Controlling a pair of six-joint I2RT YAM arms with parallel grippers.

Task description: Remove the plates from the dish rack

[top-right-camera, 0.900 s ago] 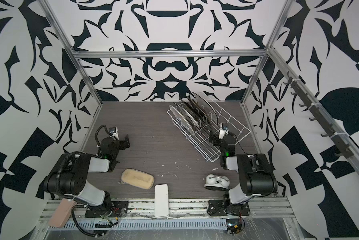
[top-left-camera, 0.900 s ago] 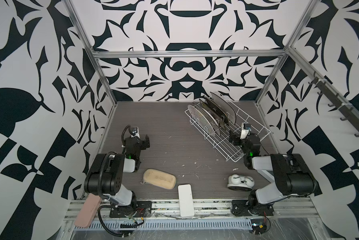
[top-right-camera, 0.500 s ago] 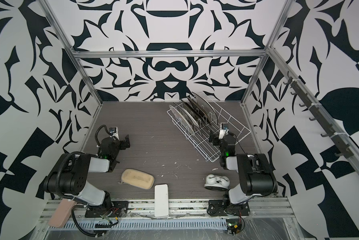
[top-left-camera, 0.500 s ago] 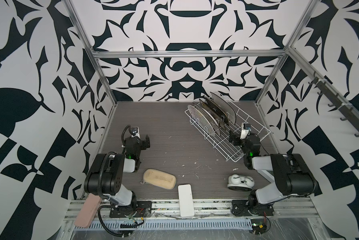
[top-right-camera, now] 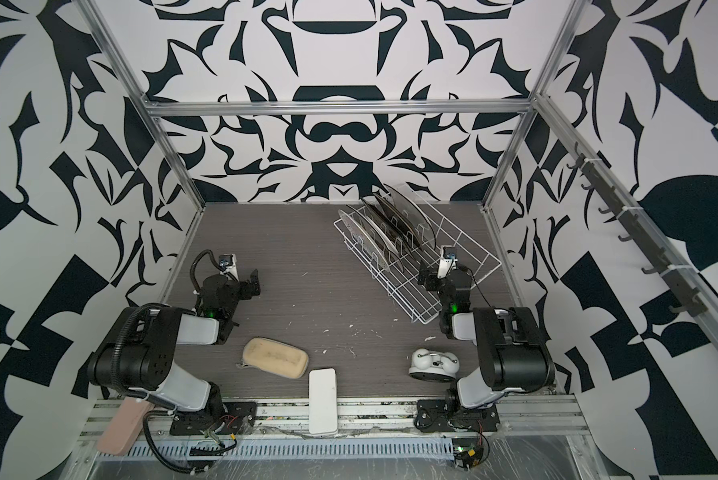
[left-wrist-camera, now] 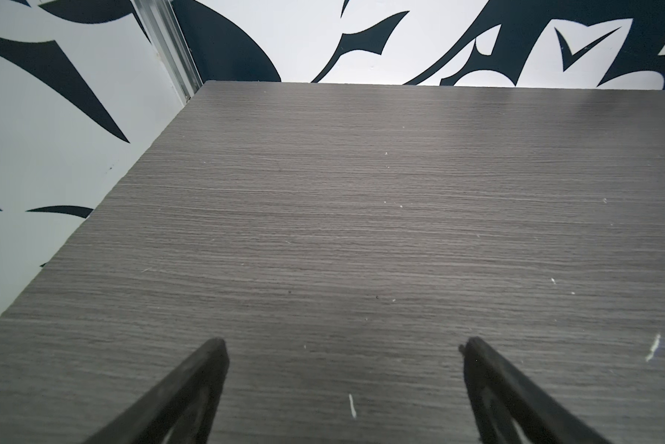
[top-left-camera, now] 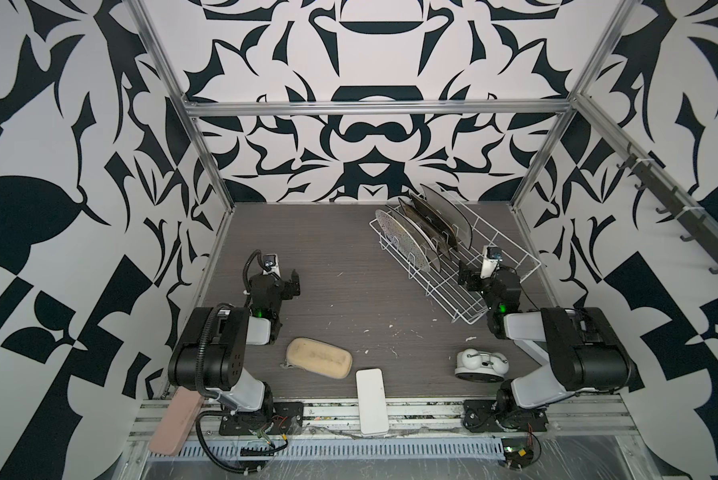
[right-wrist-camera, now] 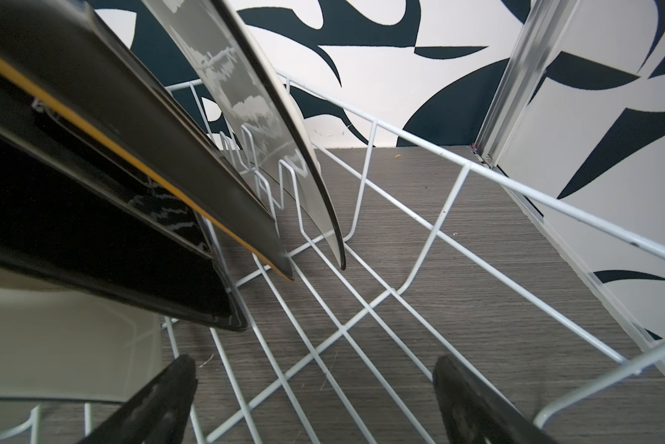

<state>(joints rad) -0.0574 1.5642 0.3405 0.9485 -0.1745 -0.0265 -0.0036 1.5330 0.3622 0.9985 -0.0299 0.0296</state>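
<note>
Here the plates [top-left-camera: 421,226] stand on edge in the dish rack [top-left-camera: 469,297] at one o'clock on the table [top-left-camera: 340,249], the right gripper [right-wrist-camera: 313,361] wide and empty beside them, the left gripper [left-wrist-camera: 342,342] likewise at nine o'clock.

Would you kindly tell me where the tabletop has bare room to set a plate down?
Bare tabletop spans the middle, between the left gripper and the dish rack. The front is crowded: sponge, white block, small white gadget.
</note>
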